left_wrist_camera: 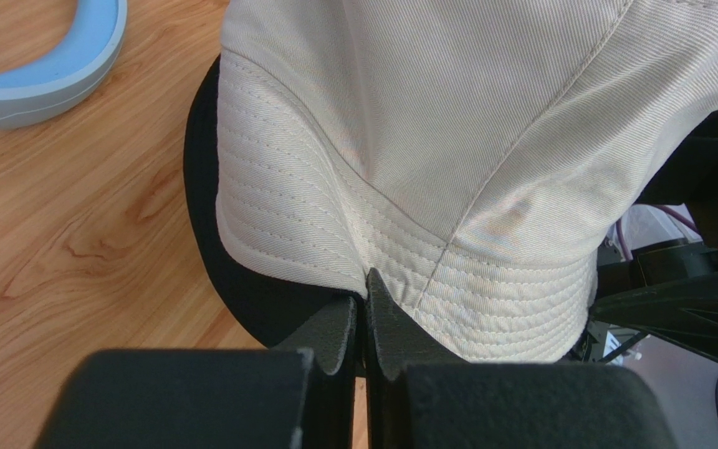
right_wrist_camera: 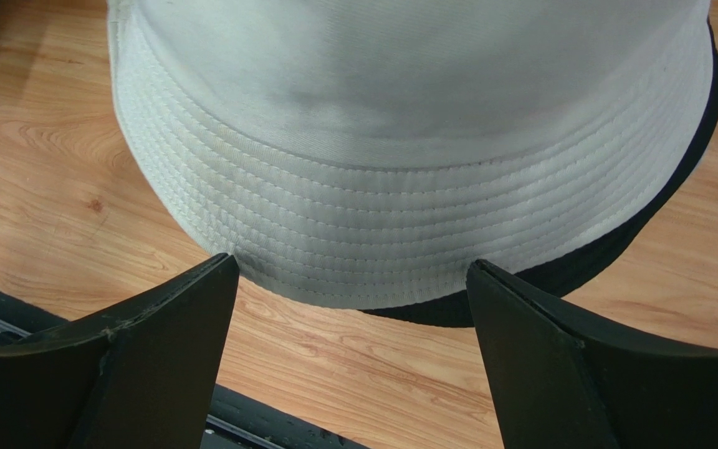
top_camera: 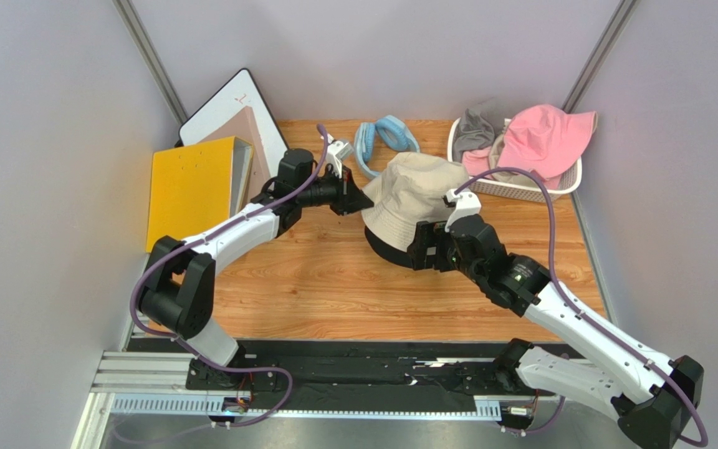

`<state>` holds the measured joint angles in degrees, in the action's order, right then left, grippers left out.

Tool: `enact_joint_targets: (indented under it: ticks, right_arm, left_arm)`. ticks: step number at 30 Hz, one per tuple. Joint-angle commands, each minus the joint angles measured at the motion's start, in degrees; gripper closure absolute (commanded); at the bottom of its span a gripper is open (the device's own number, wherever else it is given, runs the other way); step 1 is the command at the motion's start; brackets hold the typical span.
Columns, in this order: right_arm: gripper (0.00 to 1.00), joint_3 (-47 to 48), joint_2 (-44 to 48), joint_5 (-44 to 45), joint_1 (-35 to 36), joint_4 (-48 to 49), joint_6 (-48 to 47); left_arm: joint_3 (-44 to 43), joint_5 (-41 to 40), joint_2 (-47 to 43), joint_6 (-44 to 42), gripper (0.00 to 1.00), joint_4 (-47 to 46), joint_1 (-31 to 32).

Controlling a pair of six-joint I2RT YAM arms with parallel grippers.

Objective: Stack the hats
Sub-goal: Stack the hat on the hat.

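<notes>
A beige hat sits on top of a black hat in the middle of the wooden table. My left gripper is at the stack's left side. In the left wrist view this gripper is shut on the puckered brim of the beige hat, with the black hat just beneath. My right gripper is at the stack's near side. In the right wrist view that gripper stands wide open and holds nothing. The beige hat's brim and the black hat lie just ahead of its fingers.
A white basket at the back right holds a pink hat and a grey hat. A light blue padded ring lies behind the stack. A yellow binder and a whiteboard lean at the left wall.
</notes>
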<state>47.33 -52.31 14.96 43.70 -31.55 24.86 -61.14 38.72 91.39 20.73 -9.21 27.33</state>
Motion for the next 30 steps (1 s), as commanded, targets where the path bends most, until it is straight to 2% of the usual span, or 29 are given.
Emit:
enact_joint_targets:
  ticks: [1,16,22,25,26,30]
  right_arm:
    - [0.04,-2.94,2.56,4.72,0.24,6.06,3.61]
    - [0.01,-5.93,2.66,7.1,0.16,6.94,10.82]
    - [0.03,-9.18,4.76,6.92,0.07,12.38,12.67]
    - [0.14,-10.24,4.77,7.1,0.15,14.58,13.19]
    - [0.24,-10.42,4.77,7.27,0.07,14.85,13.37]
    - [0.43,-12.17,6.08,7.8,0.07,15.47,13.98]
  left_arm:
    - [0.94,1.97,-1.83,-0.43,1.0,0.34,-0.17]
    - [1.11,1.8,-2.71,-1.39,1.0,1.48,0.0]
    - [1.38,2.15,-2.45,-1.92,1.0,1.65,0.44]
    - [1.64,2.06,-2.45,-2.01,1.0,1.3,0.97]
    - [1.64,2.06,-2.36,-2.01,1.0,1.3,1.06]
    - [2.17,1.01,-2.36,-2.36,1.0,1.65,1.5]
